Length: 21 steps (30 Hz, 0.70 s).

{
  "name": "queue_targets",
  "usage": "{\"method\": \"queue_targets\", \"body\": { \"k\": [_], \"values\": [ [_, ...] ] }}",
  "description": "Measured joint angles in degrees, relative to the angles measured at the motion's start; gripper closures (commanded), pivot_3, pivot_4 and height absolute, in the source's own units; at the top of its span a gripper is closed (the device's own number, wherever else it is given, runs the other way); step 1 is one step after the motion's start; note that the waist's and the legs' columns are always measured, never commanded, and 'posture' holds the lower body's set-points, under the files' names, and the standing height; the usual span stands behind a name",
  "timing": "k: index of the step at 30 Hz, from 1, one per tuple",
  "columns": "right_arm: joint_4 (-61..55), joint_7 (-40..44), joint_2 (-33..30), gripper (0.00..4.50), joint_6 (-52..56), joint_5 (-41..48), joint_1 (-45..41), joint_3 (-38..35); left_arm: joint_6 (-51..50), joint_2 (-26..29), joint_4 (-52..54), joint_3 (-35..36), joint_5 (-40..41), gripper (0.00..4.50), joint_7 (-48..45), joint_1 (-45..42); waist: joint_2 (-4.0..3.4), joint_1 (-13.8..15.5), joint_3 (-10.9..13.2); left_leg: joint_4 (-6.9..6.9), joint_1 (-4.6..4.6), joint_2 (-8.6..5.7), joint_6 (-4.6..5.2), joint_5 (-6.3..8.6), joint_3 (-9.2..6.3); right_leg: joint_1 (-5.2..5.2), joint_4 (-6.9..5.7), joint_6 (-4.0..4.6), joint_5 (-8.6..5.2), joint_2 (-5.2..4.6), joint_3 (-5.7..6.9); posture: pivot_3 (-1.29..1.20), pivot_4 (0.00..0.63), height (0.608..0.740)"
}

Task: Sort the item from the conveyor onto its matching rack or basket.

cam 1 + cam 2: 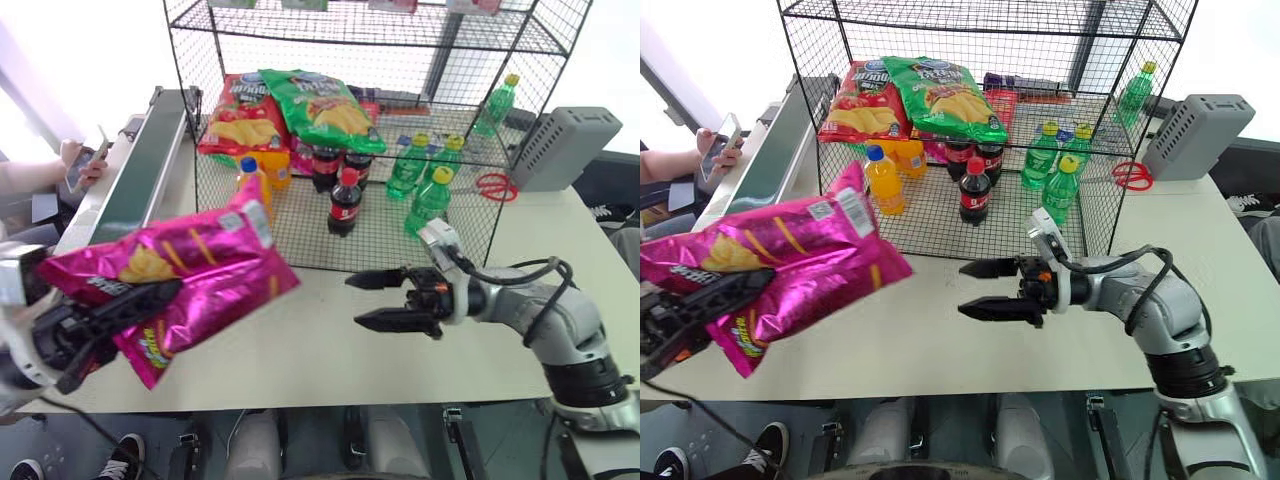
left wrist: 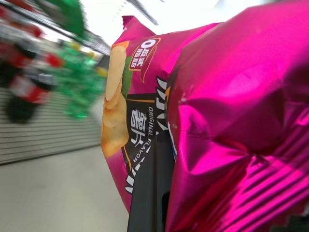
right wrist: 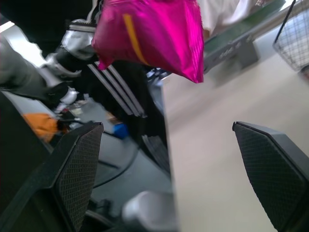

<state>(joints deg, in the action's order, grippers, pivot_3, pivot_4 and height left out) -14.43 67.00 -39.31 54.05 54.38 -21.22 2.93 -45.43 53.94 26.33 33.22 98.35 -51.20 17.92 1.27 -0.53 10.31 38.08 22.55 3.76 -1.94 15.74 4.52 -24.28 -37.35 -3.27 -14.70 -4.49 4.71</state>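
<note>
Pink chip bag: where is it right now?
In the left eye view the pink chip bag hangs at the table's left edge, clamped in the left pincer, beside the conveyor and clear of the rack.

Bare table [image 1: 330,340] lies between both arms; bottles [image 1: 345,200] and chip bags [image 1: 290,110] crowd the rack [image 1: 470,230]

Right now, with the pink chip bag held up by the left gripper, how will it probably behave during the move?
The pink chip bag is probably light: the left gripper, shut on one end, holds it above the table. Its crinkled foil looks floppy, so the free end may sag or swing. The glossy film may slip.
</note>
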Motion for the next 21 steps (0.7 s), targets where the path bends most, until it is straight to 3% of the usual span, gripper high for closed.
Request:
{"method": "queue_targets", "body": {
  "k": [7,13,21],
  "values": [
    [2.9,1.2,0.2,0.00,4.9,3.8,-3.4,-1.7,-6.7,-3.3,-4.0,-11.9,1.0,4.47,-1.7,-12.0,-0.02,-0.1,0.0,-0.02,0.01,0.00,0.01,0.00,0.00,-0.04,-0.02,-0.10,0.06,0.07,-0.05,0.00,0.150,0.740],
    [2.8,0.1,1.7,0.00,10.7,9.8,-5.2,-2.7,-8.0,-6.3,-6.5,-14.3,-2.7,4.47,-2.1,-16.2,-0.02,0.1,0.0,-0.02,0.05,-0.01,0.01,0.00,0.00,-0.05,0.00,-0.10,0.06,0.04,-0.04,0.00,0.150,0.740],
    [2.2,-3.7,3.8,0.00,13.8,10.3,-5.8,-2.1,-8.1,-9.1,-8.8,-14.6,-7.9,4.47,-1.8,-21.4,0.00,-0.3,0.0,-0.02,0.06,0.00,0.01,0.00,-0.02,-0.06,0.02,-0.11,0.06,0.07,-0.04,0.00,0.150,0.740]
  ]
}}
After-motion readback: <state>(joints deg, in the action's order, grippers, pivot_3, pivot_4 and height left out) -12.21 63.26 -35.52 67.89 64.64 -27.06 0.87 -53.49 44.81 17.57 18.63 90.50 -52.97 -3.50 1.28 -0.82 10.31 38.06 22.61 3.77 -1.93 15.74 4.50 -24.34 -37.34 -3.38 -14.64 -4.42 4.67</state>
